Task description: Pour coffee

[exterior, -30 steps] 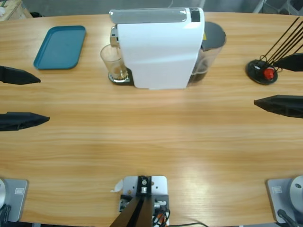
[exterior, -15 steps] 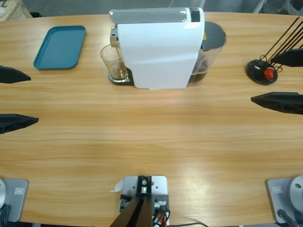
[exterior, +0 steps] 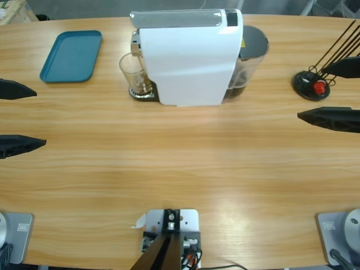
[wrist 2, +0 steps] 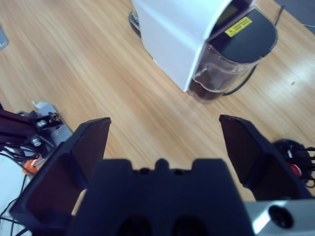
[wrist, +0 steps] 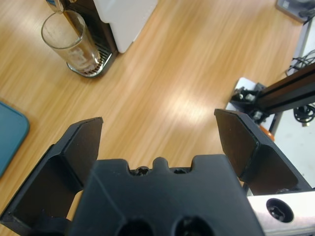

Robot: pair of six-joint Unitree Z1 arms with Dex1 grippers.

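High view: clear glass (exterior: 135, 76) at upper centre-left under the white coffee machine (exterior: 188, 56); left gripper (exterior: 17, 115), jaws spread, sits nearer than right gripper (exterior: 332, 93), also spread.

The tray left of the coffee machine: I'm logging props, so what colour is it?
The tray is plain teal blue, with no pattern; the high view shows it best.

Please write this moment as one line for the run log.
left gripper: open, idle | right gripper: open, idle | glass: under machine spout

yellow label (wrist 2: 239, 26) on water tank (wrist 2: 231, 59) — wording unreadable
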